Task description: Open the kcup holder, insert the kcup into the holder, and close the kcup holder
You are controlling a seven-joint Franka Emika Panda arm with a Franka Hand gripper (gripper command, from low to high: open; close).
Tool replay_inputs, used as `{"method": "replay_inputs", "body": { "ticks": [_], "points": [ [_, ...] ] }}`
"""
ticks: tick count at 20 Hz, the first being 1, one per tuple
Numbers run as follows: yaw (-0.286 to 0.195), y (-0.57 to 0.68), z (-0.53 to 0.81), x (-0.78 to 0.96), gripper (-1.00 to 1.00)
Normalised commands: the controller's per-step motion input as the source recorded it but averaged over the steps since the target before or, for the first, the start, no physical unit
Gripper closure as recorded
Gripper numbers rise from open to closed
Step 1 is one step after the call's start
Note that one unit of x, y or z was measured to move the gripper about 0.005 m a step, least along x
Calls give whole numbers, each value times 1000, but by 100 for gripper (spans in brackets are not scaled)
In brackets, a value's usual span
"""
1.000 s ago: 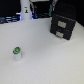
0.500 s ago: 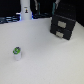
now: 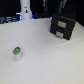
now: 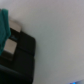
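Exterior view: set off the arm, raised, angled down across the pale table (image 3: 45, 55); wide and distant enough to take in the black kcup holder (image 3: 64, 25) at the far side toward the exterior view's right. Wrist view: close, looking down on the table (image 4: 57, 40), blurred. Shared ground: the kcup holder (image 4: 20, 57), partly cut by the frame edge, and table surface.

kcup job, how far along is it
Nothing looks done yet. The kcup holder sits shut on the table, no tray slid out. The kcup stands alone toward the exterior view's left, well apart from the holder and ungrasped. The wrist view shows the black holder close by, so opening may be next. The claw is partly in view. Opening, inserting and closing all remain.
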Motion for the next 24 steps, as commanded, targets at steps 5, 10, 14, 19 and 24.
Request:
{"method": "replay_inputs", "body": {
  "ticks": [5,10,14,19,24],
  "points": [
    [-190,691,-21,-248,-100],
    [-194,663,-137,-223,-100],
    [-199,623,-243,-207,-100],
    [-181,544,-310,-176,-100],
    [-134,374,-385,-163,-100]
  ]
}}
